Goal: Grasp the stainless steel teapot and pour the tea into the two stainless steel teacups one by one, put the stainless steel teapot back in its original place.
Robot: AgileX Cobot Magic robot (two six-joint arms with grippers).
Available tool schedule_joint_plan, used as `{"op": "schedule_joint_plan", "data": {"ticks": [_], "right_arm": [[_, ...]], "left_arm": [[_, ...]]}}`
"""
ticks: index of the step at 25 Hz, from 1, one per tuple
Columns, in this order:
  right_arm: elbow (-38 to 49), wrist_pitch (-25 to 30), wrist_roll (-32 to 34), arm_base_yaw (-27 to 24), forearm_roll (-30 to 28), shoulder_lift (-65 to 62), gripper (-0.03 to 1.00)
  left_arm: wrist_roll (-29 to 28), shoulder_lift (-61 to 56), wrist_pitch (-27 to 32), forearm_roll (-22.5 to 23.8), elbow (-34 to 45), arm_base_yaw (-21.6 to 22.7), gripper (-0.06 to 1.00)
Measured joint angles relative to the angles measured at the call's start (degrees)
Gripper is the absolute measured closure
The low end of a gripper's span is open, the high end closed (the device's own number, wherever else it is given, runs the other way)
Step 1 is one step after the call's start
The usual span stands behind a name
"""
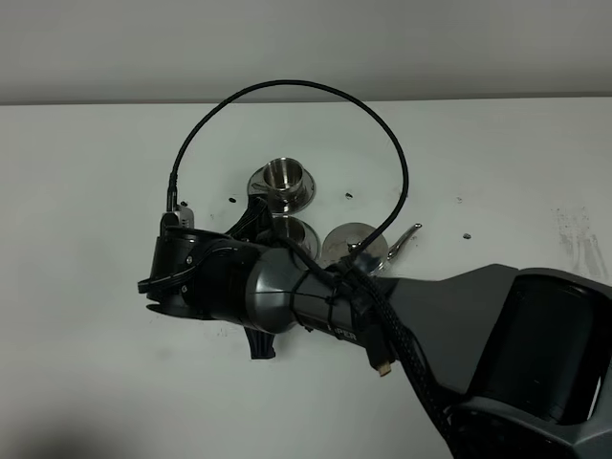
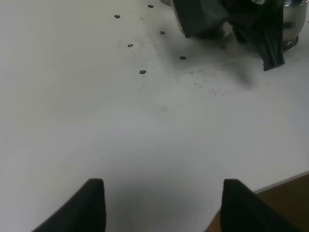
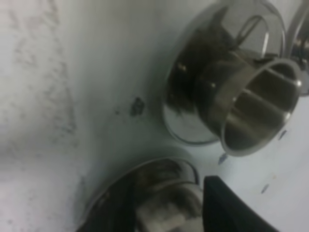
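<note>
Cups stand near the middle of the tabletop (image 1: 96, 191). The far cup (image 1: 282, 177) sits on its saucer (image 1: 255, 182). The near cup (image 1: 295, 232) is just in front of it, half under the right arm (image 1: 316, 296). The teapot stands just beside the near cup. Its round lidded top is in plain view; its handle pokes out to the right. The right pincer (image 3: 159, 220) has one black finger (image 3: 231, 208) next to something steel; I cannot tell if it grips. The left pincer (image 2: 161, 203) is wide apart over the tabletop.
</note>
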Motion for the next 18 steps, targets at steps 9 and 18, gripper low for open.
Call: {"op": "schedule_joint_plan", "data": {"ticks": [9,18], "right_arm": [[0.0,0.0,2.9,0.8,2.1,0.0,0.61],[-0.3,0.0,10.4,0.8,10.1,-4.5,0.64]], "left_arm": [[0.0,0.0,0.0,0.0,0.0,0.0,0.42],[0.0,0.0,0.0,0.0,0.0,0.0,0.42]]}}
